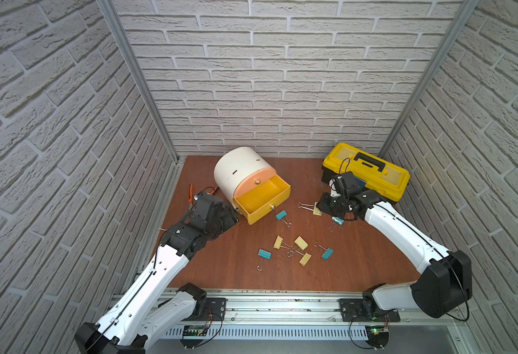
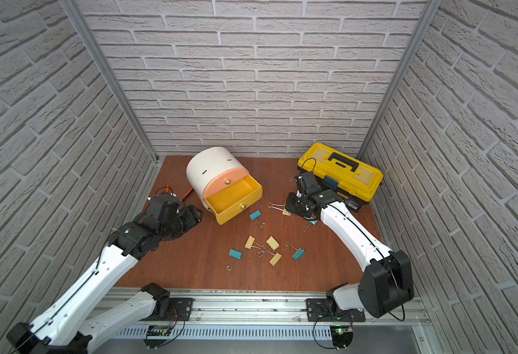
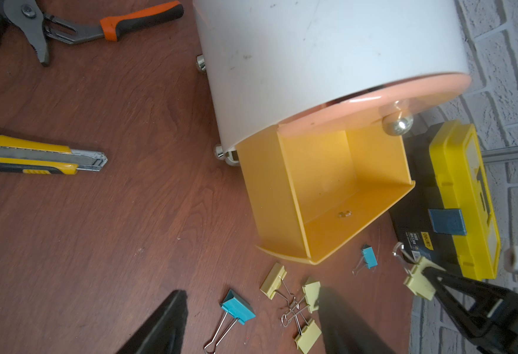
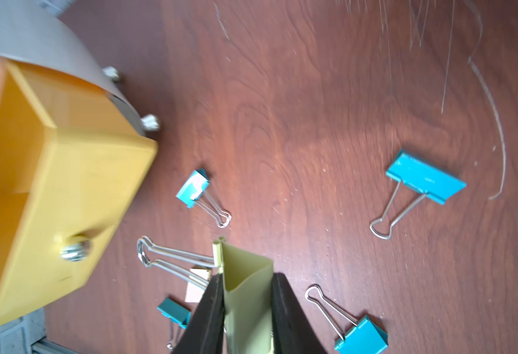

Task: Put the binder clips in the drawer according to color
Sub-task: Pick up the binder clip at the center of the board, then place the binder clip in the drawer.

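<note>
The drawer cabinet [image 1: 239, 167] is a white drum at the back middle. Its yellow drawer [image 1: 263, 199] is pulled out and empty, under the shut peach one. My right gripper [image 4: 247, 275] is shut on a pale yellow binder clip [image 4: 242, 260], held just right of the open drawer in both top views [image 1: 317, 211] [image 2: 286, 212]. Three pale yellow clips [image 1: 301, 242] lie tangled mid-table, with teal clips [image 1: 281, 215] [image 1: 264, 253] [image 1: 327, 254] around them and one [image 1: 337, 220] under the right arm. My left gripper [image 3: 251, 292] is open, left of the cabinet, holding nothing.
A yellow-and-black toolbox [image 1: 368, 171] stands at the back right, close behind the right wrist. Orange-handled pliers [image 3: 67, 27] and a yellow utility knife [image 3: 30, 156] lie on the wood left of the cabinet. Brick-pattern walls close in three sides.
</note>
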